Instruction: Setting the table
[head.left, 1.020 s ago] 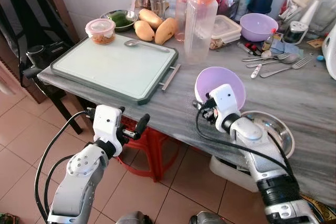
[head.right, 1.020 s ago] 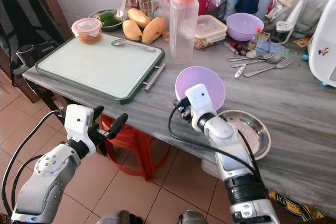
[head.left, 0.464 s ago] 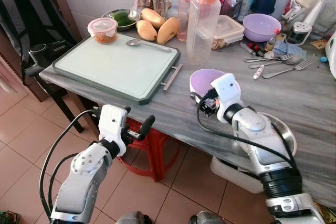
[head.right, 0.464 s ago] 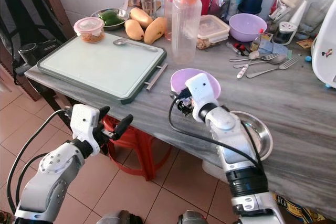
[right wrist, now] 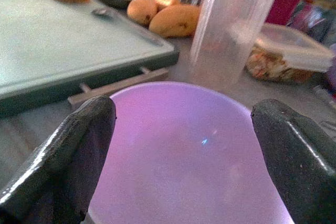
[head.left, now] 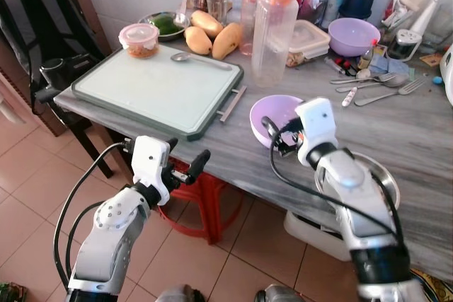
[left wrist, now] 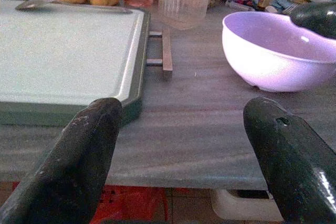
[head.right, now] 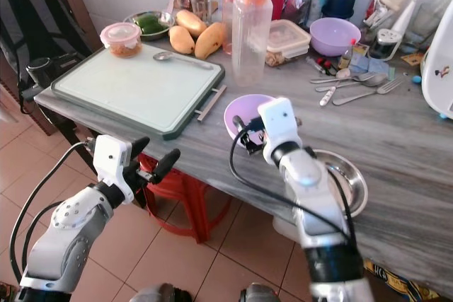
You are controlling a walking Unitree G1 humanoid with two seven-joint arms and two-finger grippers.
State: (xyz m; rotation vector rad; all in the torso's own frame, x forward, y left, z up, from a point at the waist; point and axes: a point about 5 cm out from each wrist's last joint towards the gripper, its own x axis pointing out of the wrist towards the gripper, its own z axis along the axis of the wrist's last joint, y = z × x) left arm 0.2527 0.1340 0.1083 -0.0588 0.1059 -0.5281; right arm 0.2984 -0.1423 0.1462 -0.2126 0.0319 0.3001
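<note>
- The purple bowl (head.left: 272, 112) is sitting upright on the desk (head.left: 417, 129), centre of the left eye view, just right of the green tray (head.left: 157, 88).
- The right gripper (head.left: 274, 134) is hovering at its near rim, fingers spread wide, gripping nothing.
- The left gripper (head.left: 185, 167) is idling below the desk edge, fingers apart, empty.
- Judged progress: bowl placed; forks (head.left: 368, 83) remaining unset, upper right.

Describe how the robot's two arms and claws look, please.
Both arms are silver metal with rounded joints. Each wrist carries a white boxy housing, and black cables loop along it. The left claw and right claw each have two long, matte black fingers with rounded tips.
</note>
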